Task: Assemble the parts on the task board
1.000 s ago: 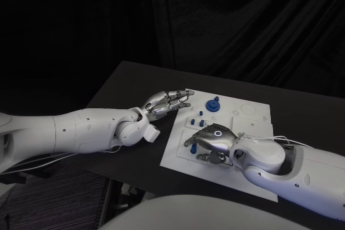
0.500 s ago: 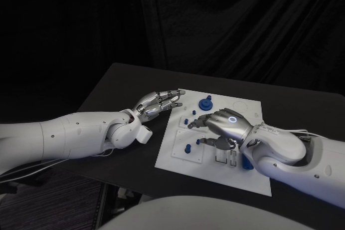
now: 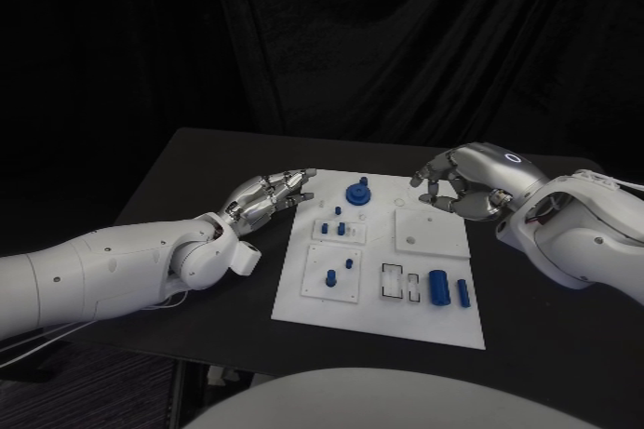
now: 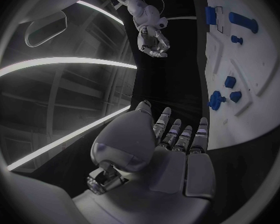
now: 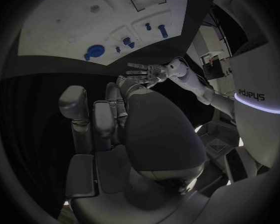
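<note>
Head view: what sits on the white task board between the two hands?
In the head view, a round blue knob-like part stands on the white task board between the left hand and right hand; other parts are also on the board.

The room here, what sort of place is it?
Probably a robot test lab: a black table backed by dark curtains, a white task board with small blue parts, and two robot hands.

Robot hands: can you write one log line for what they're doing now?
left hand: open, beside task board | right hand: fingers curled, empty, above board's far edge | blue parts: on board
</note>
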Available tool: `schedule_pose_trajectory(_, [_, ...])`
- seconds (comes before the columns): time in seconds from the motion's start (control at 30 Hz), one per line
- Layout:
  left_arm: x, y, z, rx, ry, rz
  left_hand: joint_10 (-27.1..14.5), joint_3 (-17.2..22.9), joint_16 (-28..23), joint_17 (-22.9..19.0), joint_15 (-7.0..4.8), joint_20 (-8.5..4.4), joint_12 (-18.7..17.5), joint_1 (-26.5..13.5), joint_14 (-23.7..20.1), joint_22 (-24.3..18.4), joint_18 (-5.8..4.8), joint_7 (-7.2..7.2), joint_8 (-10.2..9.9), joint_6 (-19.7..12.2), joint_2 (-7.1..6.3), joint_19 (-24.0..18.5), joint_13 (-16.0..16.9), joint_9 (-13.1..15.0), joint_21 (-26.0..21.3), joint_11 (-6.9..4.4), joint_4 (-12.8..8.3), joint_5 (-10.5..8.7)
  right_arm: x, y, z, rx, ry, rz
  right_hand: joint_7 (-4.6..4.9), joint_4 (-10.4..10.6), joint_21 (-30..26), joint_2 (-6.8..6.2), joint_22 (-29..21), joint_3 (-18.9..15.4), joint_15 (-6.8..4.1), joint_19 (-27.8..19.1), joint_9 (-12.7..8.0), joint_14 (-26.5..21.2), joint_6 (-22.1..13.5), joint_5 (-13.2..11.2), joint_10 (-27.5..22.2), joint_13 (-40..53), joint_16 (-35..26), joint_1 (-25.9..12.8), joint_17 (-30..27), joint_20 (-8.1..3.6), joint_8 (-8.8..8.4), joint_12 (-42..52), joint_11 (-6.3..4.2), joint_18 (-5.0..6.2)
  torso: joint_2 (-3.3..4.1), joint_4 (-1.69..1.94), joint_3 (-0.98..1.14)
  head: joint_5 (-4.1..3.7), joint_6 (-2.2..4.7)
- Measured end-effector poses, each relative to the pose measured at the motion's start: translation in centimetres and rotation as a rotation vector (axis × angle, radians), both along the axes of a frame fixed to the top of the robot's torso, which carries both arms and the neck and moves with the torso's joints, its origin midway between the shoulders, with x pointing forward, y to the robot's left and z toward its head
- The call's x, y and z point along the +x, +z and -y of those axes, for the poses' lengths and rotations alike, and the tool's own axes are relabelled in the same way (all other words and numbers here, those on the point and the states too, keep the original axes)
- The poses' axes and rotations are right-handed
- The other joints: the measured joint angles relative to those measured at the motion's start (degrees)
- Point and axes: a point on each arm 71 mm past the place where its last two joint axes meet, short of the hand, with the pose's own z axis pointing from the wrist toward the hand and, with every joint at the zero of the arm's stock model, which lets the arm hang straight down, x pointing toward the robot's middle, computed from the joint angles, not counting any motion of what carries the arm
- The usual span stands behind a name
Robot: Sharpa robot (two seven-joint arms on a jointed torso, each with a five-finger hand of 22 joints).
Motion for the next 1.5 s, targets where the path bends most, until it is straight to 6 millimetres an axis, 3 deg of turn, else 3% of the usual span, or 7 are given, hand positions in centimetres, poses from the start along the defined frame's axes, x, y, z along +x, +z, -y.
schedule_pose_trajectory(0.13, [0.0, 0.0, 0.0, 0.0, 0.0, 0.0, -0.29, -1.95, -0.23, -0.06, 0.29, 0.0, -0.28, -10.33, -0.29, -0.44, 0.0, 0.31, -0.22, -1.34, 0.15, 0.0, -0.07, -0.16, 0.0, -0.29, -0.22, -15.38, 0.3, -0.6, 2.2, 0.014, -0.094, -0.105, -1.06, 2.86, 0.5, 0.94, 0.0, -2.5, -0.54, 0.51, 1.29, 0.55, 3.43, -1.0, 13.91, 27.62, 0.45, -7.12, 1.07, -0.5, 2.21, 21.57, -1.04, 0.0, -0.34, -0.12, -0.09, -0.75, 0.01])
schedule_pose_trajectory(0.23, [-0.1, 0.0, 0.0, -0.001, 0.0, 0.0, -0.29, -1.94, -0.23, -0.12, 0.29, -0.21, -0.45, -13.3, -0.29, -0.58, 0.01, 0.3, -0.22, -1.35, 0.14, -0.21, -0.11, -0.16, 0.0, -0.29, -0.22, -18.89, 0.2, -1.3, 3.3, 0.017, -0.152, -0.176, -1.49, 3.26, 5.06, 2.29, 0.0, -4.46, -0.89, 2.61, 2.55, 4.41, 3.36, -1.73, 23.26, 45.07, 5.44, -14.02, 9.44, -0.94, 4.08, 31.66, -1.11, 0.0, -0.54, -0.18, -0.2, -1.43, 0.01])
schedule_pose_trajectory(0.43, [-0.4, 0.2, -0.1, -0.004, 0.0, -0.002, -0.29, -0.88, -0.23, -0.12, 0.14, -0.01, -0.45, -13.45, -0.44, -0.73, 0.01, 0.5, -0.22, -1.54, 0.04, -0.41, -0.11, -0.16, 0.0, -0.29, -0.16, -17.72, -0.7, -3.0, 4.8, -0.023, -0.27, -0.333, -4.25, 3.18, 26.45, 2.05, -0.01, -6.26, -3.2, 8.08, 10.19, 5.16, 4.72, 0.43, 31.84, 50.62, 13.89, -26.91, 11.92, -3.34, 14.28, 39.41, -3.77, -4.19, -0.83, -0.4, -0.35, -4.26, 0.01])
schedule_pose_trajectory(0.63, [-0.9, 0.4, -0.4, -0.007, 0.004, -0.004, -0.28, -0.82, -0.45, -0.16, 0.08, -0.01, -0.45, -13.45, -0.5, -0.79, 0.01, 0.66, -0.22, -1.7, 0.04, -0.41, -0.11, -0.16, 0.0, -0.29, -0.23, -17.24, -1.9, -4.3, 5.4, -0.101, -0.364, -0.464, -5.21, 3.63, 31.68, 2.08, -0.01, -5.59, -4.38, 8.15, 15.97, 5.2, 3.23, 1.71, 31.74, 50.62, 14.2, -33.45, 11.92, -4.45, 19.19, 39.41, -4.06, -5.41, -0.84, -0.43, -0.35, -8.2, 0.01])
schedule_pose_trajectory(0.9, [-1.6, 0.9, -0.3, -0.012, 0.007, -0.002, -0.84, -0.52, -1.23, -0.48, -1.43, -1.81, -1.0, -11.92, -2.02, -1.52, 0.0, -1.41, -1.33, -5.95, -0.41, -1.38, -0.23, -0.8, 0.0, -0.84, -0.23, -14.84, -3.3, -5.9, 5.9, -0.142, -0.438, -0.58, -4.93, 3.25, 31.06, 2.41, -0.01, -6.97, -4.48, 8.27, 17.87, 5.1, 1.12, 7.04, 31.74, 50.62, 14.2, -33.93, 11.92, -4.57, 19.45, 39.41, -4.06, -5.41, -0.83, -0.52, -0.32, -10.91, 0.02])
schedule_pose_trajectory(1.07, [-1.8, 1.2, -0.6, -0.015, 0.007, -0.001, -2.18, -2.71, -1.56, -0.7, -2.11, -2.48, -4.53, -8.15, -2.63, -7.94, 0.0, -7.08, -2.2, -14.64, -3.54, -4.13, -0.65, -1.83, -1.57, -2.23, -0.29, -9.37, -4.1, -7.2, 5.9, -0.142, -0.455, -0.63, -4.89, 2.86, 31.31, 2.85, -0.01, -7.36, -4.48, 8.27, 17.58, 5.1, 1.39, 8.81, 31.74, 50.61, 13.54, -31.76, 11.91, -4.57, 18.17, 39.41, -4.05, -5.4, -0.84, -0.52, -0.38, -11.36, 0.02])
schedule_pose_trajectory(1.5, [-1.8, 1.4, -0.6, -0.024, -0.007, -0.003, -3.31, -3.53, -1.56, -0.77, -2.39, -0.66, -8.2, -7.39, -2.33, -12.64, 0.01, -9.35, -2.21, -17.34, -2.97, -5.84, -1.02, -2.04, -2.22, -4.55, -0.22, -9.37, -5.2, -8.9, 5.1, -0.149, -0.468, -0.646, -4.21, 3.02, 32.25, 2.31, -0.01, -9.43, -4.48, 8.27, 18.01, 5.1, 0.82, 4.26, 31.73, 50.6, 13.31, -30.35, 11.9, -4.57, 16.51, 39.41, -4.05, -5.38, -0.91, -0.96, -0.29, -11.34, 0.02])
